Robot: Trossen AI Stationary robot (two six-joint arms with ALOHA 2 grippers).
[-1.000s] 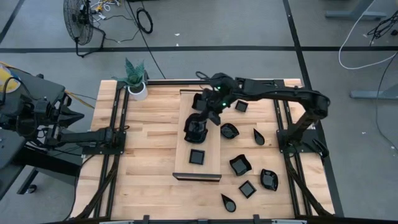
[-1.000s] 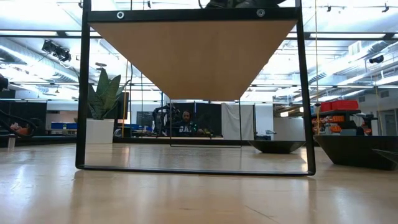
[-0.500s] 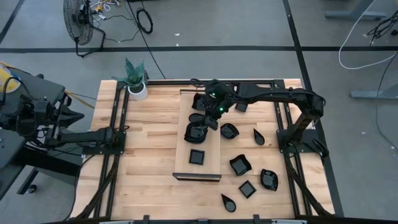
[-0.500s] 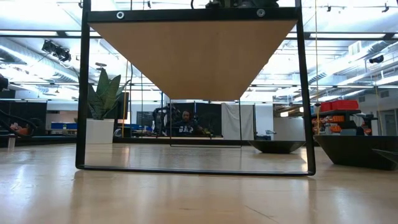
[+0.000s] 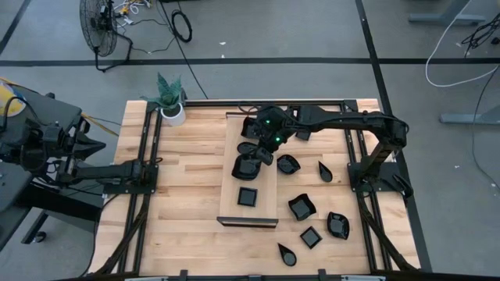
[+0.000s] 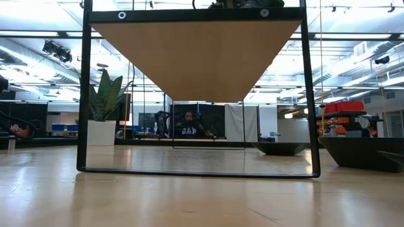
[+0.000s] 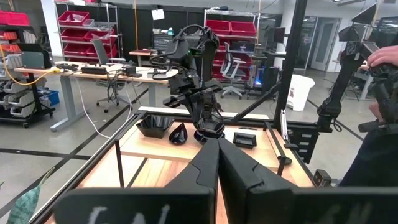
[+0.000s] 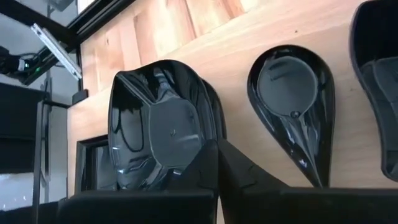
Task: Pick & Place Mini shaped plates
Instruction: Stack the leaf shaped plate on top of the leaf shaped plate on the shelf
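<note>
Fingers point(image 8: 214, 163) of the right gripper point(image 5: 264, 148) are pressed together above the wooden board point(image 5: 234, 204), a glossy mini shaped plate point(image 8: 158, 127) just ahead, a teardrop plate point(image 8: 292, 106) beside it; left gripper point(image 7: 217, 152) fingers closed, well apart.

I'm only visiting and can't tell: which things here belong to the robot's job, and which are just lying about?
Job: mini shaped plates, wooden board receiving them, right gripper shut near a plate over the board.
Lying about: potted plant, floor fan, idle left gripper.

The wooden table point(image 5: 187, 203) carries a pale board point(image 5: 266, 204), a potted plant point(image 5: 172, 105) — and loose mini shaped plates point(image 5: 301, 207).
</note>
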